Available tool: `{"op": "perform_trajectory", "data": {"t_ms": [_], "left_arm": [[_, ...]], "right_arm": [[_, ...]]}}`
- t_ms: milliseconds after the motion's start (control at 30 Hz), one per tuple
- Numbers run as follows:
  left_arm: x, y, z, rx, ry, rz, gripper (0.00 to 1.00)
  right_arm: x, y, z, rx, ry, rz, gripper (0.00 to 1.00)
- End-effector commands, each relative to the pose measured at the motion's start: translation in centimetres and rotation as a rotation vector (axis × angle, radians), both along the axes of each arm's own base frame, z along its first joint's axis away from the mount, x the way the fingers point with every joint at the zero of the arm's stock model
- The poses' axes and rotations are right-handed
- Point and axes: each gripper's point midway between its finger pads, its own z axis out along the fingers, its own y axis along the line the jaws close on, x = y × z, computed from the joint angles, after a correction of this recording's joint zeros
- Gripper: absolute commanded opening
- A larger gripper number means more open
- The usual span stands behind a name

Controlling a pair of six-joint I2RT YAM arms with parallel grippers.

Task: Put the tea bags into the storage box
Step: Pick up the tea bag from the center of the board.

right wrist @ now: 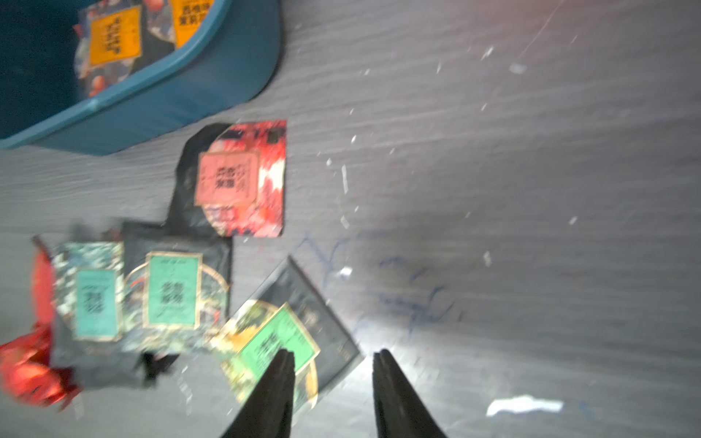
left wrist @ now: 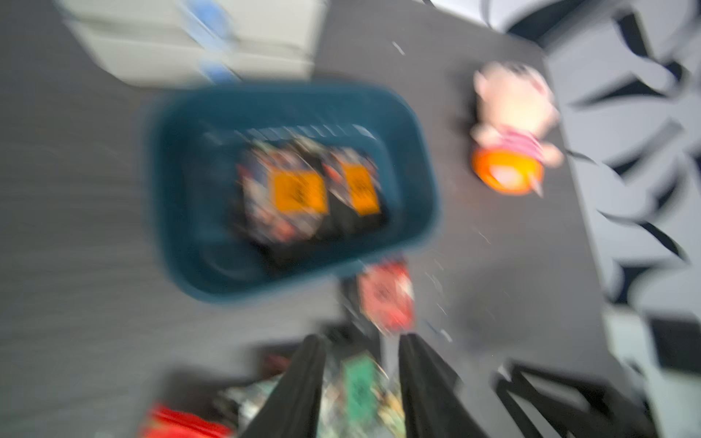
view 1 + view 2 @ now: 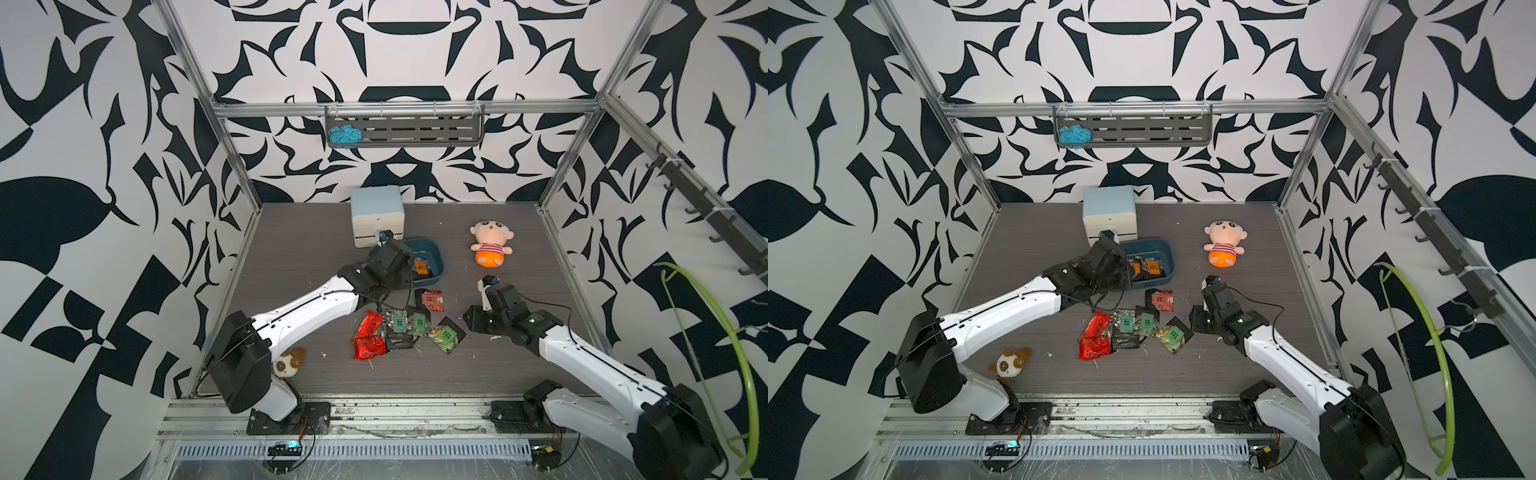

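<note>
Top views: the storage box (image 3: 437, 254) (image 3: 1169, 250) sits mid-table on the grey table (image 3: 291, 249), just in front of the pale blue drawer cabinet (image 3: 377, 216). Two orange-labelled tea bags (image 3: 1153, 267) lie inside it. The left arm (image 3: 307, 301) reaches to the box's near-left rim, and its claw is hidden under the wrist. The loose tea bags (image 3: 401, 328) lie in a cluster on the table on the near side of the box. In it are two red sachets (image 3: 368, 338) at left, green-labelled ones in the middle, and a red-labelled sachet (image 3: 432, 300) nearest the box. The right arm (image 3: 582, 347) has its wrist just right of the cluster. Left wrist view, heavily blurred: the left gripper (image 2: 360, 339) has its fingers apart with nothing between them; the box is beyond it. Right wrist view: the right gripper (image 1: 333, 354) is partly open and empty. One finger (image 1: 278, 383) overlaps the edge of a green-labelled sachet (image 1: 265, 341); contact cannot be told.
</note>
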Motion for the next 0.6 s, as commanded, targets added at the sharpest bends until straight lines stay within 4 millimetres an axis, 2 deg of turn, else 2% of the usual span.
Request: {"op": "perform_trajectory", "data": {"t_ms": [0,133,233,433,567], "left_arm": [[-4.7,-3.6,-2.0,-0.101,0.112,-0.146,0.30],[-8.7,-6.0,-4.0,-0.086,0.140,-0.203,0.27],[-10.3,-7.2,-6.0,-0.059,0.165,-0.192,0.24],[-10.7,-9.3,-9.7,-0.135,0.266,-0.136,0.13],[-10.1,-9.8,-11.4,-0.080,0.296,-0.112,0.12]], "right_arm": [[-2.6,0.9,0.5,0.093,0.063,0.038,0.43],[-3.6,0.6,0.4,0.104,0.052,0.027,0.47],[-3.9,0.3,-0.2,0.091,0.069,0.015,0.47],[-4.0,0.2,-1.0,0.059,0.087,0.011,0.47],[-4.0,0.3,-1.8,0.048,0.104,0.012,0.47]]}}
